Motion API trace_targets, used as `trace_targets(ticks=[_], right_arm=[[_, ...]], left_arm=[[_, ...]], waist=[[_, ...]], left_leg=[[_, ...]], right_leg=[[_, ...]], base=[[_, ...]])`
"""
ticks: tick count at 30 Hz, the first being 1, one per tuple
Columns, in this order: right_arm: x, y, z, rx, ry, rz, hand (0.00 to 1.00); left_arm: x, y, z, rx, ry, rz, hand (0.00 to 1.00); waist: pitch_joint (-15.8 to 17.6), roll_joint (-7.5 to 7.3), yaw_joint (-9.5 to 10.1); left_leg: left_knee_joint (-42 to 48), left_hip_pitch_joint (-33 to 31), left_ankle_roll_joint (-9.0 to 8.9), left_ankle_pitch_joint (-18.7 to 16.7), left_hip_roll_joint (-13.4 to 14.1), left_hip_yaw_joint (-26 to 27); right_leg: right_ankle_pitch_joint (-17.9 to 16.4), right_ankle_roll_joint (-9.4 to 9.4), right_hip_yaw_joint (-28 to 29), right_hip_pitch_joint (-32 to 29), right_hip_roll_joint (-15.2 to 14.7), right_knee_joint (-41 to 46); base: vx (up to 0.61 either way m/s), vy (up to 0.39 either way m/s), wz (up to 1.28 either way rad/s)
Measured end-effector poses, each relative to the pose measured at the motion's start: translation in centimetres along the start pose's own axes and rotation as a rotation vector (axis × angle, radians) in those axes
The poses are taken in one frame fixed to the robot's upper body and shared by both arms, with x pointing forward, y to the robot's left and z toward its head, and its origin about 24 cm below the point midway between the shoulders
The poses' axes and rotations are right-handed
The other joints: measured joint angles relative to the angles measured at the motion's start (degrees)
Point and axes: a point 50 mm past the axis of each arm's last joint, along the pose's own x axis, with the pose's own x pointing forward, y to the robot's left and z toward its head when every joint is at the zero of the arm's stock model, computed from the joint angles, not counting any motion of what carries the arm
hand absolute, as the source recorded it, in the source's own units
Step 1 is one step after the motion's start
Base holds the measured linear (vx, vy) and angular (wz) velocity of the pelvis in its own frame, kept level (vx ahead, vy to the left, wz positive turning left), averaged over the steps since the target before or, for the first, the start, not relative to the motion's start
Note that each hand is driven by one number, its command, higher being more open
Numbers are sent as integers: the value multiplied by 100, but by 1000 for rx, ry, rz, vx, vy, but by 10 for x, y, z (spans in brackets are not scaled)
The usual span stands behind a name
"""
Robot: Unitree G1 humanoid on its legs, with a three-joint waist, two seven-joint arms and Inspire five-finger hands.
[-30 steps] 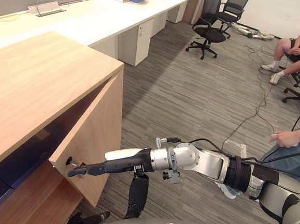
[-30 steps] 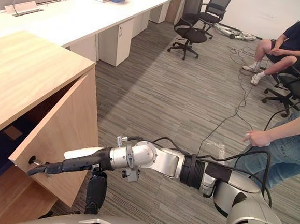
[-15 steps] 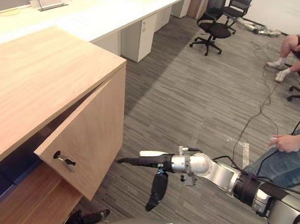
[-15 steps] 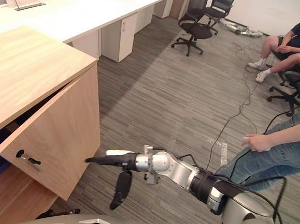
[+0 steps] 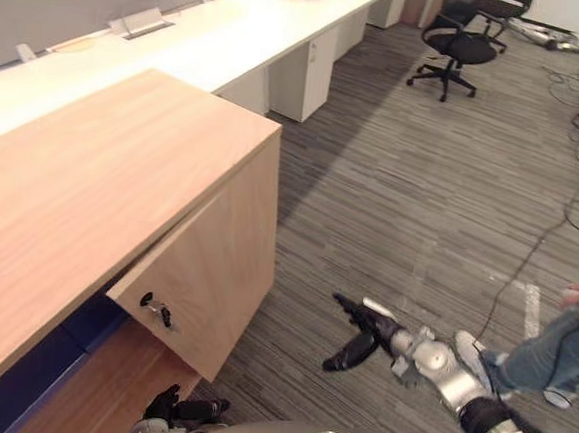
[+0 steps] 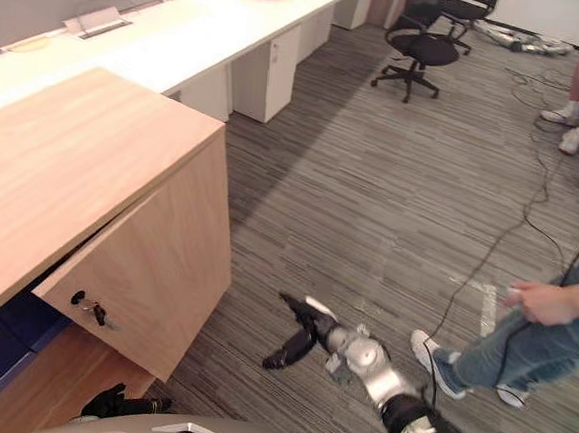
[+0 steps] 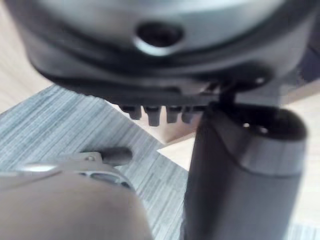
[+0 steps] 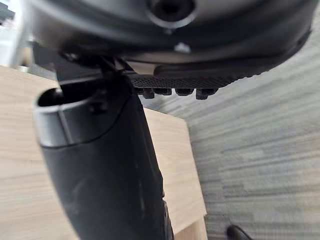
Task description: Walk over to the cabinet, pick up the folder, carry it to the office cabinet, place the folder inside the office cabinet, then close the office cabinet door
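My right hand point(image 5: 369, 329), fingers straight, thumb hanging, empty, over the floor point(image 5: 422, 187), apart from the door point(image 5: 215, 271), which is ajar, key point(image 5: 158, 309) in lock. My left hand point(image 5: 182, 408): low beside the cabinet point(image 5: 92, 181).

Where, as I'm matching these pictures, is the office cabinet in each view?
Left eye: office cabinet on the left, door ajar.
Right eye: cabinet again on the left.
Left wrist: cabinet, likely, past the left robot hand.
Right wrist: cabinet past the right robot hand.
Shared landmark: striped grey carpet.
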Motion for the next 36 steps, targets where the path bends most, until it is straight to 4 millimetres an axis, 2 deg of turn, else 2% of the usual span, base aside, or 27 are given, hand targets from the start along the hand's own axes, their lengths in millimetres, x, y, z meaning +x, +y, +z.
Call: trace_targets(ticks=[1,3,5,6,7,9,10,11,12,13,14,15,16,18,19,20,21,24,28,29,31,33,36], right_arm=[[0,6,-12,58,39,-16,100],[-5,33,-60,351,219,-129,100],[-16,52,-89,563,334,-223,100],[-22,62,-101,661,380,-269,100],[-30,66,-112,841,402,-375,100],[-37,70,-120,949,423,-461,100],[-38,72,-122,981,424,-484,100],[-39,74,-123,1042,412,-524,100],[-38,76,-122,1088,406,-548,100],[-37,78,-121,1117,402,-557,100],[-35,84,-119,1160,394,-561,100],[-34,87,-118,1172,394,-554,100],[-28,99,-112,1247,393,-540,100],[-26,102,-109,1260,393,-536,100],[-25,105,-108,1285,399,-541,100],[-24,109,-107,1318,406,-540,100],[-22,106,-106,1342,400,-549,100],[-32,107,-119,1361,459,-597,100],[-28,108,-114,1363,453,-580,100],[-22,107,-107,1363,436,-563,100],[-18,107,-101,1365,420,-546,100],[-14,107,-96,1352,402,-529,100],[-12,108,-93,1324,395,-514,100]], left_arm=[[0,-1,0,6,0,-3,100],[0,-3,-1,15,3,-13,100],[0,-4,-1,24,5,-19,100],[0,-4,-1,33,9,-22,100],[0,-3,-2,36,13,-21,100],[0,0,-2,60,13,-22,100],[0,0,-2,62,13,-23,100],[0,2,-2,63,14,-19,100],[-1,4,-5,63,21,-14,100],[-1,5,-7,63,26,-11,100],[-2,8,-10,63,34,-5,100],[-2,10,-10,65,34,0,100],[-1,16,-3,70,18,15,100],[0,21,2,76,6,19,100],[1,24,8,73,-8,25,100],[3,26,16,59,-27,35,100],[3,25,19,52,-32,37,100],[3,23,15,-4,-15,45,100],[3,24,15,-54,-18,54,100],[3,27,13,-52,-14,63,100],[2,30,12,-50,-12,69,100],[2,29,12,-49,-12,68,100],[2,29,12,-44,-12,68,100]], waist=[[2,4,-1],[6,17,-8],[10,18,-24],[14,14,-28],[24,-9,-46],[41,-64,-150],[54,-91,-177],[84,-139,-188],[99,-154,-175],[106,-156,-175],[126,-137,-186],[126,-162,-203],[206,-341,-313],[273,-483,-352],[312,-590,-369],[377,-715,-420],[493,-676,-484],[510,-540,-480],[486,-578,-461],[507,-662,-461],[492,-713,-447],[506,-684,-430],[520,-633,-451]], left_leg=[[5,-1,13,-2,-59,-74],[16,-39,134,-17,-310,-394],[23,-73,213,-3,-516,-624],[59,-86,239,5,-612,-755],[88,-91,296,14,-760,-946],[69,-86,361,5,-895,-1249],[59,-85,371,10,-936,-1359],[25,-77,404,7,-953,-1520],[-25,-64,412,26,-930,-1652],[-62,-46,410,52,-900,-1738],[-161,10,407,143,-790,-1886],[-215,4,397,170,-717,-1986],[-215,-145,327,237,-600,-2292],[-216,-265,266,288,-699,-2398],[-218,-401,188,341,-757,-2479],[-221,-514,89,438,-806,-2547],[-223,-516,31,530,-754,-2647],[-221,-534,33,560,-606,-2624],[-222,-729,-37,604,-557,-2621],[-222,-755,-53,615,-551,-2621],[-227,-740,-56,617,-529,-2634],[-232,-668,-56,617,-469,-2684],[-234,-647,-46,609,-429,-2875]], right_leg=[[-28,35,-68,36,-70,48],[-188,179,-380,102,-389,333],[-294,233,-570,157,-651,589],[-325,227,-684,247,-764,673],[-356,194,-843,339,-944,841],[-444,38,-970,450,-1130,1159],[-475,-55,-941,462,-1177,1286],[-493,-308,-700,428,-1206,1527],[-468,-580,-217,308,-1125,1707],[-443,-696,113,256,-1048,1796],[-424,-832,823,167,-808,1912],[-524,-828,1191,153,-638,1865],[-1019,-725,2258,163,7,1535],[-1324,-746,2533,181,107,1355],[-1596,-587,2903,198,112,1172],[-1916,-237,3059,234,100,995],[-1915,-6,2914,290,149,1013],[-1858,8,2665,424,317,912],[-1698,70,2522,479,411,623],[-1613,112,2520,476,420,584],[-1475,112,2522,491,450,586],[-1287,25,2526,559,527,594],[-1187,-63,2492,678,617,612]], base=[[24,121,65],[0,131,73],[17,134,70],[32,147,88],[18,119,74],[-17,88,85],[-28,72,93],[-22,52,72],[-6,43,62],[29,2,51],[43,-36,43],[29,-197,81],[1,-232,73],[-20,-199,53],[-35,-174,44],[-65,-249,58],[-75,-252,54],[-2,-177,33],[92,-61,22],[75,-2,6],[55,14,5],[12,27,5],[-46,15,21]])
